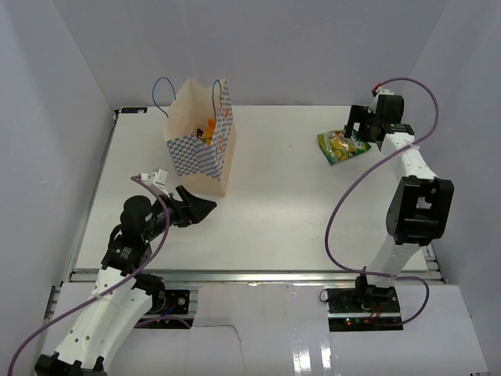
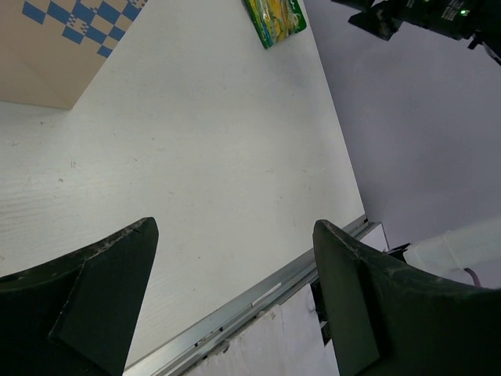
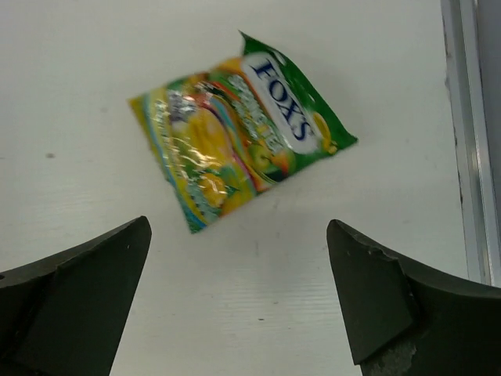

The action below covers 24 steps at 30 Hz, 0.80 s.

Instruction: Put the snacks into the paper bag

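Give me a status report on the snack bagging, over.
Left gripper open and empty, beside the paper bag. Right gripper open over the green-yellow pouch, not gripping. Bag upright, packets inside. Nothing between pouch and bag.

This looks like a robot test cell in a lab. A white table (image 1: 274, 227) is boxed in by plain white walls (image 1: 274, 47) on three sides. A metal rail (image 1: 250, 276) runs along the table's lower edge, with one robot arm (image 1: 117, 305) bolted at lower left and another arm (image 1: 411, 164) at right.
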Each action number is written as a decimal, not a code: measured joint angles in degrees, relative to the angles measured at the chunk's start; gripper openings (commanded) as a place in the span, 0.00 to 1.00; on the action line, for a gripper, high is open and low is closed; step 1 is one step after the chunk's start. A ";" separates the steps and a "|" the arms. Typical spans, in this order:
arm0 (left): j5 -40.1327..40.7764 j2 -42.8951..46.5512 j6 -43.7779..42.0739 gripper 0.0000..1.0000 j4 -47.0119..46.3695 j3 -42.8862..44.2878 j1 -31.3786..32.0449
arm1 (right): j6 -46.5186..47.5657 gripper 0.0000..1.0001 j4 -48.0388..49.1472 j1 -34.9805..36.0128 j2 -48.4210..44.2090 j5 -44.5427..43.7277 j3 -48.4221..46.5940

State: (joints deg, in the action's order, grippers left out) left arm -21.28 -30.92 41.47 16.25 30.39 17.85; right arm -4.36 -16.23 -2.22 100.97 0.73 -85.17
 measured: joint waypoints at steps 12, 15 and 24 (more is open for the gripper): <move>-0.66 -1.33 2.10 0.91 -1.86 -0.15 0.00 | -2.23 0.90 -2.34 -5.60 16.50 0.39 -9.42; -0.70 -1.29 2.84 0.91 -2.10 -0.74 0.00 | -0.59 0.90 -1.29 -5.84 19.23 3.41 -11.61; -1.22 -2.34 4.70 0.91 -2.80 -0.90 0.00 | 4.50 0.91 -0.35 -5.77 27.17 9.73 -15.56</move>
State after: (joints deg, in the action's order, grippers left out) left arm -22.50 -33.26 46.17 13.45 29.50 17.85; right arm 0.14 -16.58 -7.99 128.14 10.46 -100.73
